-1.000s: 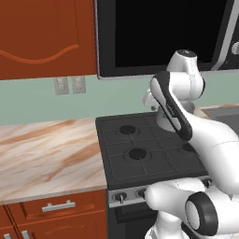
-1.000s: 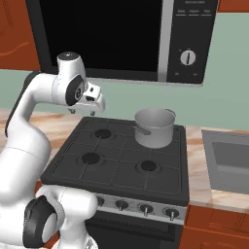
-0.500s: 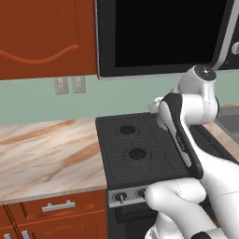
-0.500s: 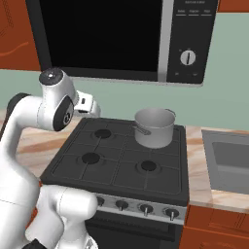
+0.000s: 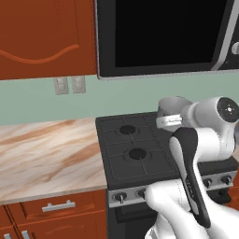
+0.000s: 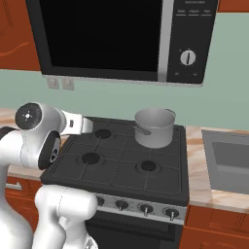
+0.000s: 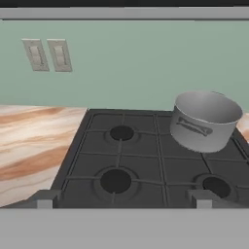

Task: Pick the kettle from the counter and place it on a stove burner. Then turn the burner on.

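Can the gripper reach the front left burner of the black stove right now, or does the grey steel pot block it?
Probably yes. The open gripper looks straight at the round black front left burner with nothing between; the straight-sided grey steel pot stands apart at the back right of the black stove.

Grey steel pot (image 6: 154, 127) on rear right of black stove top (image 6: 121, 168); microwave (image 6: 121, 39) overhead; wall switches (image 7: 47, 55) on green backsplash; sink (image 6: 228, 158) at right.

Pale green wall (image 7: 136, 53) with two switch plates (image 7: 47, 55), red-brown cabinets (image 5: 44, 37), black microwave (image 6: 121, 39).
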